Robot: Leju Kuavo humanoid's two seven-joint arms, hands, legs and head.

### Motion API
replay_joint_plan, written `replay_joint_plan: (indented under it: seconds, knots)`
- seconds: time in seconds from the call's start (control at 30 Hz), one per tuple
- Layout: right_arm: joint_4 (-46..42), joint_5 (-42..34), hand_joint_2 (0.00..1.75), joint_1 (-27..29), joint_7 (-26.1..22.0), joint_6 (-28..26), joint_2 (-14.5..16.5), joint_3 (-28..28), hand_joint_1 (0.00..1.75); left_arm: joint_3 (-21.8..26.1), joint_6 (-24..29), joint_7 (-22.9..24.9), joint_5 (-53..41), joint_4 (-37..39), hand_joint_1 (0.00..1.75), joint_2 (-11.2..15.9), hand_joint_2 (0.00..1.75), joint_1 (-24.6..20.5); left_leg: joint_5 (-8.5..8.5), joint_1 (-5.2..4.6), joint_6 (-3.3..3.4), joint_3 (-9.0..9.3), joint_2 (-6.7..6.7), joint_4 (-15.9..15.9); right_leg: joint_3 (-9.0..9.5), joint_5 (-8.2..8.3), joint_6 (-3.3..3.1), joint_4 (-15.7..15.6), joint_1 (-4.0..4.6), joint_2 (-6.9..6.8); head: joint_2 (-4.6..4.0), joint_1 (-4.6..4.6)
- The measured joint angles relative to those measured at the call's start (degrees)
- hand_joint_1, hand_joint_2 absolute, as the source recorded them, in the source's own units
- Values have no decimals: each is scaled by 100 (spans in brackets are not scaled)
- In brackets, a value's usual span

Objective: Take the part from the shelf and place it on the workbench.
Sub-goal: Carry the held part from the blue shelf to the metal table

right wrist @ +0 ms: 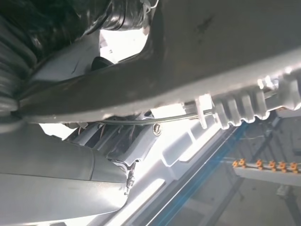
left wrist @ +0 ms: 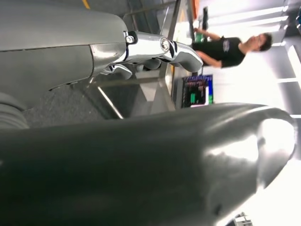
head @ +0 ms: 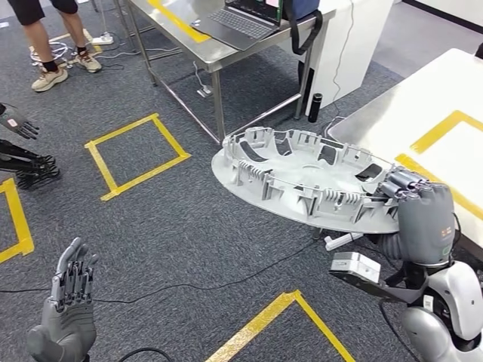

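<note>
Right hand point(head: 424, 219) around ribbed grey oval part point(head: 302, 177) rim.

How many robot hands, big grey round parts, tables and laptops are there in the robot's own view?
Robot hands: 4, the left hand, the right hand and two of another robot
Grey round part: 1
Tables: 2, the steel table and the white workbench
Laptop: 1
Total: 8
</note>
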Motion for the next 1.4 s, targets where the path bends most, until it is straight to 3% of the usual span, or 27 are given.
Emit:
replay_joint_plan:
  seconds: [0.03, 0.07, 0.1, 0.13, 0.2, 0.27, 0.33, 0.37, 0.4, 0.47, 0.53, 0.63, 0.7, 0.77, 0.8, 0.83, 0.87, 0.9, 0.93, 1.0, 1.07, 1.13, 1.2, 1.27, 1.33, 1.37, 1.4]
  knots:
    - [0, 19, 175, -3, 8, 5, 1, 11, 175, 11, -2, -4, 3, -5, 0, 1, 0, 12, 23, -8, 22, 65, -77, -148, -20, 11, 20, 1, -17, 62, 0, -1]
    - [0, 31, 175, -7, 17, 9, 1, 21, 175, 23, -7, -7, 8, -10, 0, 1, 0, 19, 9, -13, 28, 87, -66, -181, -41, 26, 48, -3, -30, 125, 0, -5]
    - [-1, 38, 175, -10, 25, 14, 2, 30, 175, 35, -12, -9, 12, -19, 0, 1, 0, 21, 20, -17, 32, 101, -10, -222, -59, 41, 82, -14, -45, 187, 0, -9]
    - [-2, 39, 175, -8, 30, 17, 2, 37, 175, 44, -18, -8, 16, -24, 0, -2, 0, 16, 40, -10, 43, 117, 63, -268, -87, 29, 107, -5, -45, 155, 0, -8]
    - [-9, 40, 175, -28, 32, 22, 2, 50, 175, 55, -26, -9, 19, -37, 0, -10, 0, 16, 87, 14, 73, 153, 218, -370, -240, -157, 153, 245, -21, -141, 0, 22]
    - [-13, 40, 175, -56, 39, 27, 5, 66, 175, 68, -46, -2, 20, -41, 0, -23, 0, 29, 98, 18, 92, 160, 373, -396, -561, -513, 200, 916, -26, -474, 0, 48]
    - [-13, 41, 175, -63, 59, 28, 8, 90, 175, 85, -87, 10, 20, -41, 0, -39, 0, 38, 86, 24, 89, 158, 536, -389, -809, -682, 261, 1470, -59, -556, 0, 46]
    - [-13, 41, 175, -63, 70, 28, 8, 103, 175, 95, -108, 14, 19, -41, 0, -48, 0, 39, 77, 32, 78, 159, 615, -383, -796, -619, 290, 1468, -75, -578, 0, 47]
    - [-13, 39, 175, -63, 81, 27, 8, 114, 175, 105, -128, 16, 19, -41, 0, -56, 0, 38, 63, 43, 58, 161, 688, -370, -660, -464, 315, 1229, -90, -618, 0, 47]
    - [-13, 35, 175, -68, 98, 25, 8, 130, 175, 129, -162, 16, 19, -41, 0, -77, 0, 36, 17, 50, -8, 161, 811, -319, -212, -152, 346, 449, -90, -835, 0, 51]
    - [-13, 32, 175, -76, 109, 16, 8, 134, 175, 162, -196, 14, 19, -41, 0, -92, 0, 35, -25, 27, -73, 161, 910, -261, 41, -55, 290, 7, -64, -971, 0, 41]
    - [-15, 22, 175, -64, 114, 8, 8, 131, 175, 205, -240, 9, 19, -41, 0, -108, 0, 21, -68, 27, -140, 181, 1025, -214, 29, -59, 156, -4, -54, -812, 0, 26]
    - [-22, 13, 175, -61, 112, 8, 8, 132, 175, 223, -258, 4, 19, -41, 0, -121, 0, 9, -276, 57, -192, 96, 826, 75, 32, -42, 82, -8, -70, -693, 0, 20]
    - [-28, 9, 175, -63, 111, 8, 8, 135, 175, 243, -270, -1, 19, -40, 0, -132, 0, 10, -668, 70, -217, -187, 532, 776, 31, -32, 37, -10, -76, -571, 0, 8]
    - [-28, 9, 175, -63, 111, 8, 8, 136, 175, 250, -275, -2, 19, -39, 0, -133, 0, 14, -834, 70, -215, -360, 467, 1159, 28, -29, 29, -9, -70, -501, 0, 7]
    - [-28, 9, 175, -63, 111, 9, 8, 136, 175, 260, -284, -2, 19, -38, 0, -135, 0, 16, -907, 68, -203, -485, 443, 1417, 27, -27, 23, -8, -62, -426, 0, 7]
    - [-28, 7, 175, -63, 111, 9, 8, 137, 175, 269, -292, -2, 19, -37, 0, -137, 0, 16, -866, 66, -182, -528, 431, 1484, 29, -25, 20, -7, -52, -348, 0, 7]
    - [-28, 3, 175, -63, 111, 10, 8, 138, 175, 278, -297, -2, 19, -37, 0, -139, 0, 15, -709, 62, -151, -473, 411, 1326, 33, -23, 18, -7, -43, -265, 0, 7]
    - [-28, -1, 175, -63, 110, 10, 8, 138, 175, 286, -301, -2, 19, -37, 0, -141, 0, 14, -477, 58, -110, -329, 352, 972, 39, -21, 18, -6, -36, -186, 0, 7]
    - [-28, -6, 175, -66, 109, 10, 8, 139, 175, 302, -301, -2, 19, -37, 0, -144, 0, 14, -122, 58, -24, -8, 94, 213, 33, -13, 35, 1, -30, -43, 0, 13]
    - [-28, -6, 175, -70, 109, 8, 8, 137, 175, 320, -301, -2, 19, -38, 0, -152, 0, 12, -56, 54, 9, 129, -54, -121, -17, 15, 85, 5, -49, 82, 0, 13]
    - [-30, -6, 175, -67, 110, 6, 8, 133, 175, 331, -303, -3, 19, -38, 0, -163, 0, 5, -45, 58, 10, 147, 60, -206, -71, 44, 157, -8, -78, 196, 0, 10]
    - [-31, -10, 175, -64, 108, 4, 8, 131, 175, 340, -310, -3, 19, -39, 0, -177, 0, -8, 1, 82, 36, 176, 204, -299, -180, -64, 218, 127, -57, 13, 0, 33]
    - [-31, -17, 175, -68, 106, 2, 10, 133, 175, 352, -327, 2, 17, -38, 0, -200, 0, -7, 25, 84, 60, 188, 355, -344, -472, -399, 265, 723, -33, -375, 0, 67]
    - [-31, -26, 175, -64, 104, 2, 11, 133, 175, 361, -347, 6, 11, -37, 0, -222, 0, 6, 21, 74, 67, 186, 514, -343, -787, -673, 303, 1420, -41, -548, 0, 82]
    - [-31, -31, 175, -55, 102, 3, 11, 133, 175, 363, -356, 7, 7, -37, 0, -230, 0, 10, 16, 73, 65, 189, 592, -342, -836, -670, 317, 1536, -47, -575, 0, 84]
    - [-31, -37, 175, -50, 99, 3, 11, 132, 175, 366, -364, 7, 3, -37, 0, -237, 0, 11, 8, 73, 58, 194, 665, -341, -768, -562, 327, 1420, -52, -598, 0, 84]
